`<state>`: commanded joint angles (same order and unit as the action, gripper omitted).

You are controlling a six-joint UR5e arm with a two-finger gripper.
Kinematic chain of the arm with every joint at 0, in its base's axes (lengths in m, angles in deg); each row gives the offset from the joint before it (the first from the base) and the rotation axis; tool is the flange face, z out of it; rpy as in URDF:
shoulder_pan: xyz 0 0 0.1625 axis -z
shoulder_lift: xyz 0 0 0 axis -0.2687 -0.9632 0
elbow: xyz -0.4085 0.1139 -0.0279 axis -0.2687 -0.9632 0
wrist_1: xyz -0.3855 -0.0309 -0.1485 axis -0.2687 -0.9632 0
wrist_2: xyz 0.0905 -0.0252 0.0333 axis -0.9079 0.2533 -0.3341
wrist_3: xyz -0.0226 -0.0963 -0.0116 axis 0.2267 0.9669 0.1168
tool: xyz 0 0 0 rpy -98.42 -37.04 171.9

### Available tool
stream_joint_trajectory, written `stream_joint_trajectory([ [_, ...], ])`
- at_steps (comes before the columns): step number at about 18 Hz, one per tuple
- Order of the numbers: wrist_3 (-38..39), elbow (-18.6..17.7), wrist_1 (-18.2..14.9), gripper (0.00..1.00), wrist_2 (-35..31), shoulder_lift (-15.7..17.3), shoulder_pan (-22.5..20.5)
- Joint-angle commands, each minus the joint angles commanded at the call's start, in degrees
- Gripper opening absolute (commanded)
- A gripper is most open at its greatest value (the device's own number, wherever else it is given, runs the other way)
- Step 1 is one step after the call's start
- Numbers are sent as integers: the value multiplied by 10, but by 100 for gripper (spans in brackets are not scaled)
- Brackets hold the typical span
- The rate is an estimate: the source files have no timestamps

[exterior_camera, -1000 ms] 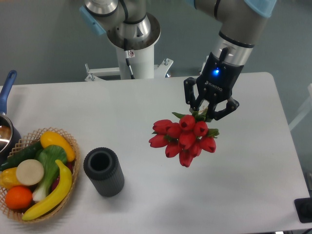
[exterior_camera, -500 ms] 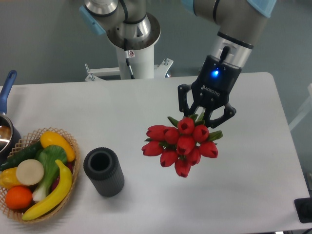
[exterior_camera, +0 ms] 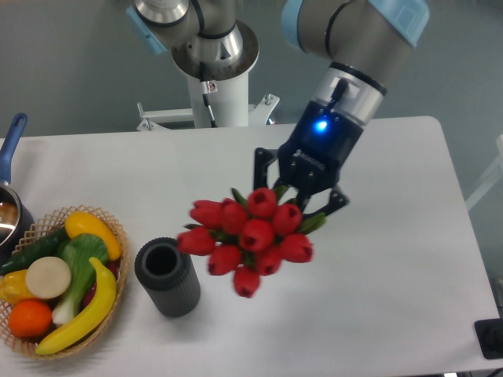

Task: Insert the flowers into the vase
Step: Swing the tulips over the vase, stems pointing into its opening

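Gripper [exterior_camera: 292, 197] pinches stems of flowers [exterior_camera: 245, 238]; we see red buds hanging below and left of fingers, above table [exterior_camera: 409, 259]. Vase [exterior_camera: 167, 276] stands upright just left of bunch, apparently not touching. Basket [exterior_camera: 118, 236] beside vase.

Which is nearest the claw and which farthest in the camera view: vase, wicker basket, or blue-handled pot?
Measured from the claw:
1. Vase, lower left, beside the held flowers.
2. Wicker basket, farther left.
3. Blue-handled pot, at the far left edge.
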<state>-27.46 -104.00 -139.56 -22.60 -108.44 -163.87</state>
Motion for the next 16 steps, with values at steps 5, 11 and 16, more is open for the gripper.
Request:
stream_joint_trajectory([
  [5,-5,-4,16,33,35,-12,40],
  [11,-6,-11,68,33,94,-17,65],
  [16,-8,-25,71,33,139,-28,81],
])
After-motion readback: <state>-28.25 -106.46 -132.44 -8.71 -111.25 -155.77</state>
